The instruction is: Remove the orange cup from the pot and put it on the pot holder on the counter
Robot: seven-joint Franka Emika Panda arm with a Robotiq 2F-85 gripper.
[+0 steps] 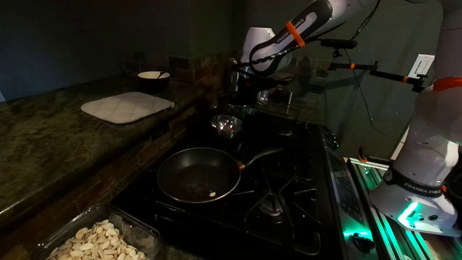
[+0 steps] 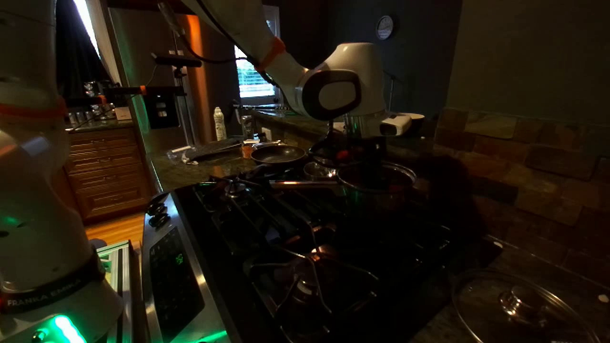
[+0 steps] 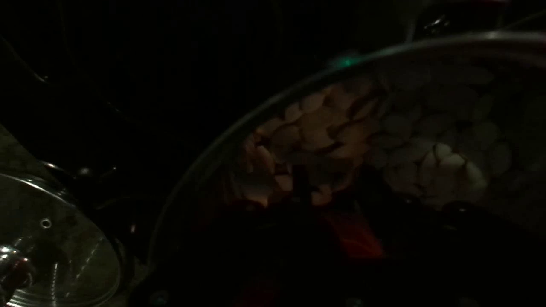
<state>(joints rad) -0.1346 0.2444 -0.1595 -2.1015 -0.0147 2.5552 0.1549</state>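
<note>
1. Nearest the camera in an exterior view is a clear plastic tub [image 1: 142,228], heaped with pale, flat oval pieces [image 1: 94,242] that look like seeds or beans.
2. Near the tub, a black frying pan [image 1: 196,173] rests on the stove [image 1: 279,234], seen in both exterior views; one small pale fleck [image 1: 212,194] lies on its bottom.
3. Just past the pan, a small shiny metal vessel [image 1: 226,126] catches bright reflections inside; its contents are too glary to make out.
4. The pot [image 2: 376,196] also stands on the stove, its long handle [image 2: 305,183] reaching toward the stove's front. In the wrist view, similar pale ovals cover what shows of its inside, some tinted orange.
5. What looks like the orange cup [image 3: 358,238] shows as a red-orange patch within the outline of the pot's rim, mostly hidden behind the dark jaws; its tilt and contents I cannot tell.
6. The jaws hang down at the pot's mouth, partly open and closing, too dark for me to tell whether they are pinching the cup.
7. The pot holder [image 1: 128,107] lies flat on the worktop [image 1: 47,144]; just behind it stands a bowl [image 1: 147,75] with a pale inside, something thin and dark at its rim.
8. A glass lid [image 2: 524,312] lies beside the stove.
</note>
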